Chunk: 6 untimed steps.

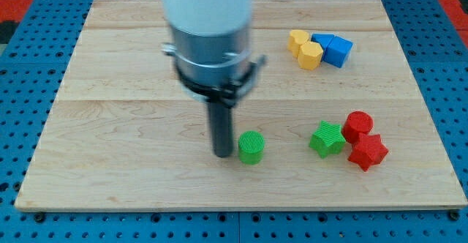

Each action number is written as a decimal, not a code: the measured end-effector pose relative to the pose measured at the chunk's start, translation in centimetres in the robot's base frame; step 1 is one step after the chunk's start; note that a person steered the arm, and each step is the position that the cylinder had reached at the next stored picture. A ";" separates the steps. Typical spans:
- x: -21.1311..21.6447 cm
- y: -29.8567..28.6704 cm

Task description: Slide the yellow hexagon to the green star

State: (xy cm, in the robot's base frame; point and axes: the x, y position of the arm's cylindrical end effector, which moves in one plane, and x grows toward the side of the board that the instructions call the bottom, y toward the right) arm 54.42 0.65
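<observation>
The yellow hexagon point(310, 55) sits at the view's upper right, touching another yellow block point(297, 40) and close to two blue blocks. The green star point(327, 139) lies at the lower right of the board, next to a red cylinder point(357, 125). My tip point(222, 154) rests on the board at the lower middle, just left of a green cylinder point(251, 148) and almost touching it. The tip is far from the yellow hexagon, below and left of it.
A blue block point(338, 51) and a second blue block point(322, 41) sit right of the yellow ones. A red star point(368, 152) lies below the red cylinder. The wooden board point(110, 126) lies on a blue perforated surface.
</observation>
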 end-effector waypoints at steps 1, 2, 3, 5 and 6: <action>0.1 6.1; 0.8 6.3; 0.7 -0.9; -2.2 -5.5; -6.5 -3.0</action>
State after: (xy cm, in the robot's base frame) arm 47.92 -2.35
